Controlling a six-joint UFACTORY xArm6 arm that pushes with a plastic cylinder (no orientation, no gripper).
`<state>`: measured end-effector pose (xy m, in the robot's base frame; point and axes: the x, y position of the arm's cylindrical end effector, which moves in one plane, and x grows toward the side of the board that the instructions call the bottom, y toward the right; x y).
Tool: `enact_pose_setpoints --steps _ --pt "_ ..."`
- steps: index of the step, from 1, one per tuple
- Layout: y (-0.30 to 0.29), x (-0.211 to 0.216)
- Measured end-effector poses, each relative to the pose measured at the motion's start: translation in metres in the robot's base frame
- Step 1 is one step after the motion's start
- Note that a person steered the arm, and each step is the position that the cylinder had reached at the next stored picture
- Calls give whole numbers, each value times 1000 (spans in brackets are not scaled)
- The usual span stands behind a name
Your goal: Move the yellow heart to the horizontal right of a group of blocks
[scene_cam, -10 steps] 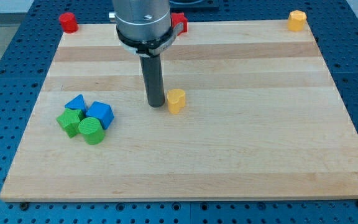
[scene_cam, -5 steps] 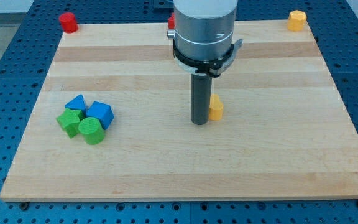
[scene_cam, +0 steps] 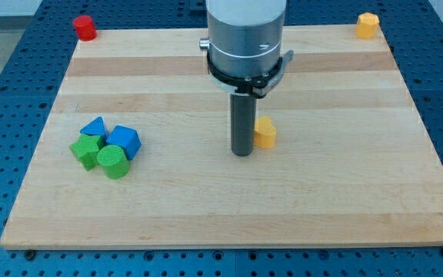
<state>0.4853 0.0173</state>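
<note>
The four blocks (scene_cam: 104,146), blue and green, huddle at the view's left. My tip (scene_cam: 241,154) is a plain rod with no jaws, just left of the heart (scene_cam: 264,132). I think gentle, level pushes work best.

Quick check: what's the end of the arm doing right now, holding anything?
No gripper: my tip holds nothing. It rests on the board just to the view's left of the yellow heart, close beside or touching it.

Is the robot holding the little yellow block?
No, nothing is held. My tip only stands just left of the yellow heart block; I have no gripper.
</note>
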Motion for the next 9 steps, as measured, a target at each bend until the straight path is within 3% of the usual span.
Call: enact_pose_setpoints --steps 4,9 --pt "7 -48" --pt "141 -36"
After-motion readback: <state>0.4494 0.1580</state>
